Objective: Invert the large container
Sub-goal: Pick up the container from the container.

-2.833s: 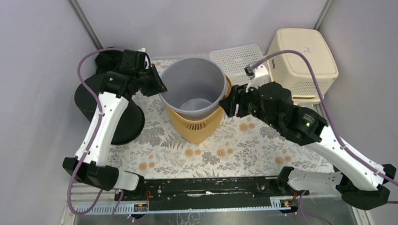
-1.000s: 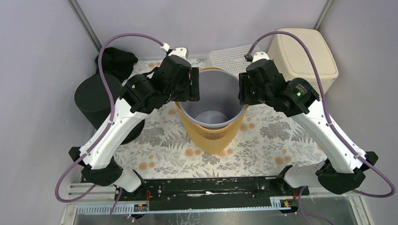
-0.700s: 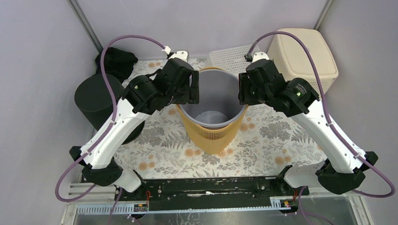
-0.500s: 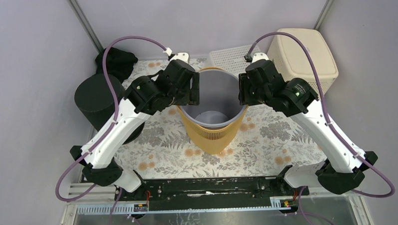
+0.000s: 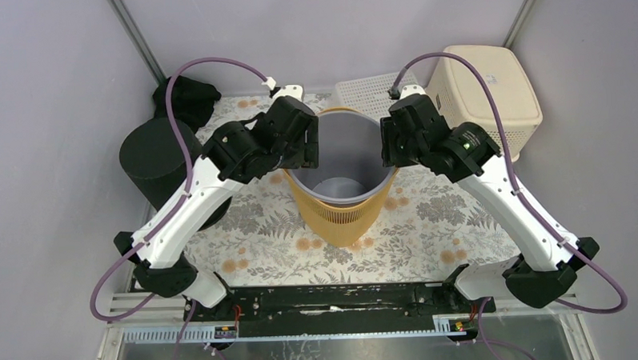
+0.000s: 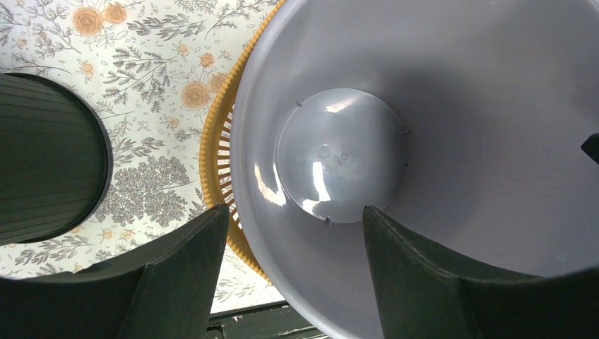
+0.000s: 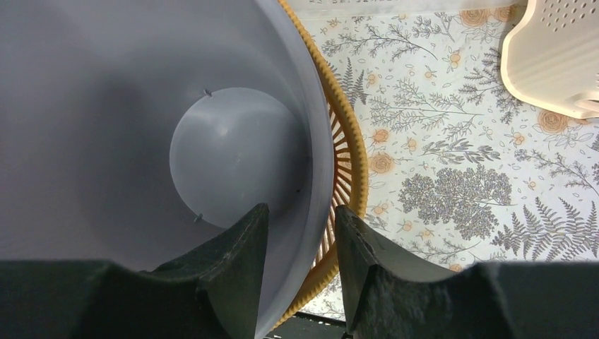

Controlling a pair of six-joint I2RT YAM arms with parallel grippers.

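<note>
Two claws flank the large container (image 5: 343, 159), a smooth grey plastic bucket that stands upright and mouth-up, nested inside an orange slatted basket (image 5: 337, 215) on the floral-patterned surface (image 5: 429, 224). The left claw (image 5: 311, 148) straddles the rim released, its fingers spread wide. One finger is inside the container and the other is outside past the basket's edge, with the inner one clear of the wall. At the opposite rim, the right claw (image 5: 384, 150) is straddling the grey wall, one finger inside and one outside, with the basket's edge also between them. Below both claws, the container's round, glossy floor catches the light. A black ribbed bin (image 5: 151, 154) stands outward of the left claw, and a cream hamper (image 5: 489, 86) outward of the right.
</note>
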